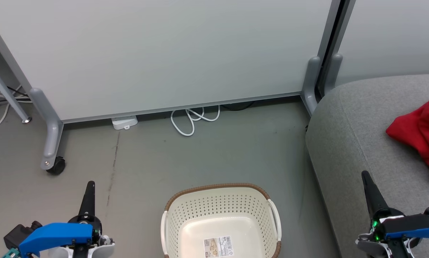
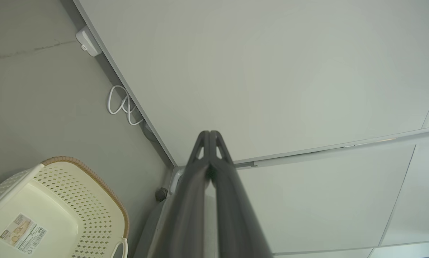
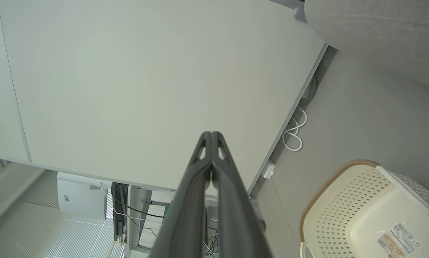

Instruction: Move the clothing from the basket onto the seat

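Lying on the grey seat (image 1: 354, 143), the red clothing (image 1: 420, 132) was well apart from the cream basket (image 1: 218, 206) in the head view. Left wrist view: the left fingers (image 2: 194, 179) were clenched, tips touching. Right wrist view: the right fingers (image 3: 196, 179) were clenched likewise.

In the head view, the basket (image 1: 218, 204) is set on the floor (image 1: 146, 168) at the bottom centre of the frame, and a label (image 1: 218, 246) is laid inside on its base. The seat (image 1: 350, 143) is placed to its right, apart from it. The clothing (image 1: 420, 132) is piled on the seat at the far right edge. A panel (image 1: 157, 53) is stood behind, across the top, with a cable (image 1: 193, 120) looped at its foot. The left gripper (image 1: 90, 183) is seen at lower left, the right gripper (image 1: 364, 173) at lower right, overlapping the seat.
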Motion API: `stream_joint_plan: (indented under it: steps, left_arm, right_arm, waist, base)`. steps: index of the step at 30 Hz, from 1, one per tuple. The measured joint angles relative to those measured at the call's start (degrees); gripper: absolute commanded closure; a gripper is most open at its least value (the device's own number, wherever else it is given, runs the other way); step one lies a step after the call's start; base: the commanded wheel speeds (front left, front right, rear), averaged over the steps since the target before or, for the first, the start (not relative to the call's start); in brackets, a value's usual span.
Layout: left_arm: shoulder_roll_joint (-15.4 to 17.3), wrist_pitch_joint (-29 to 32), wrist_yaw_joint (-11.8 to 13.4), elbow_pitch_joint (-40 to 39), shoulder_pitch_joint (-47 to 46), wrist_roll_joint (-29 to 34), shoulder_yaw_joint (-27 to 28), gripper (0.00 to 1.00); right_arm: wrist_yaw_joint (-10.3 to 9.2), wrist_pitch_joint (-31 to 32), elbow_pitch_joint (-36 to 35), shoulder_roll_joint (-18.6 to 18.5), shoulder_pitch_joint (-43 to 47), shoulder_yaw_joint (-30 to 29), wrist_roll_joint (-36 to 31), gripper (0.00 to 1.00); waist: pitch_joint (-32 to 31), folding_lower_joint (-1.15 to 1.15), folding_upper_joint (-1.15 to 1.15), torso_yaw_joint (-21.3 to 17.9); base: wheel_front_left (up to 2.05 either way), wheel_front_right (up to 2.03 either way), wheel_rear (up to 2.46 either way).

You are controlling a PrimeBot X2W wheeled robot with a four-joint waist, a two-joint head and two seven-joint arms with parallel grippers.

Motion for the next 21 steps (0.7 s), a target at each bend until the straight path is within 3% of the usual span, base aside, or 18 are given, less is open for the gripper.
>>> stream_joint_plan:
  steps: [21]
  left_arm:
    - [-0.35,2.45,0.00,-1.25,-1.08,-8.26,1.63,1.00]
  right_arm:
    - [0.00,1.07,0.30,-0.13,-0.82,0.08,9.13,1.00]
  waist:
    - [-0.08,0.00,0.00,-0.31]
  base:
    - [0.00,0.00,0.00]
